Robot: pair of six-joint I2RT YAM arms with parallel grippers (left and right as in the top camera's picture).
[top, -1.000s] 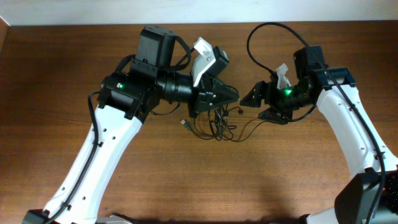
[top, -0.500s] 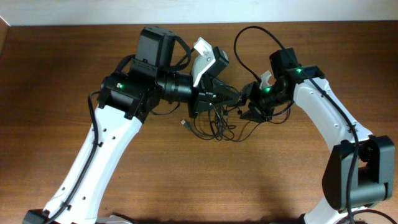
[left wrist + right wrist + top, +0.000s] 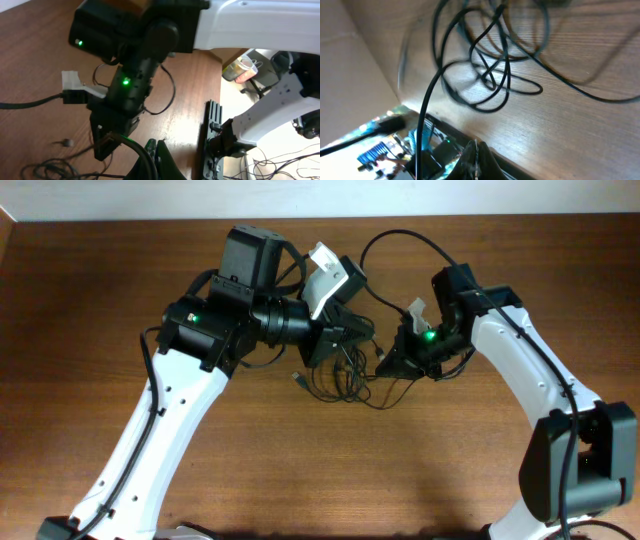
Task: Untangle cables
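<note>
Several thin black cables [image 3: 345, 385] hang in a loose tangle from my left gripper, above the middle of the wooden table [image 3: 450, 470], with a small plug [image 3: 296, 378] at the left end. My left gripper [image 3: 364, 330] hangs just above the tangle, shut, and strands rise up to it. In the left wrist view a black cable [image 3: 136, 146] runs down against the left gripper [image 3: 156, 146]. My right gripper [image 3: 384, 365] sits at the tangle's right edge. Its fingers [image 3: 472, 157] are pressed together and no cord shows between them, while the cables [image 3: 490, 85] loop just beyond them.
The two grippers are a short gap apart over the table's middle. The right arm [image 3: 130, 85] fills the left wrist view. The table's far edge [image 3: 500, 218] runs along the top, and its side edge [image 3: 212, 75] borders a room with stands.
My right arm has swung left and down to the tangle's right edge, and its jaws have gone from wide open to shut. The left gripper has drawn back slightly left, still shut.
</note>
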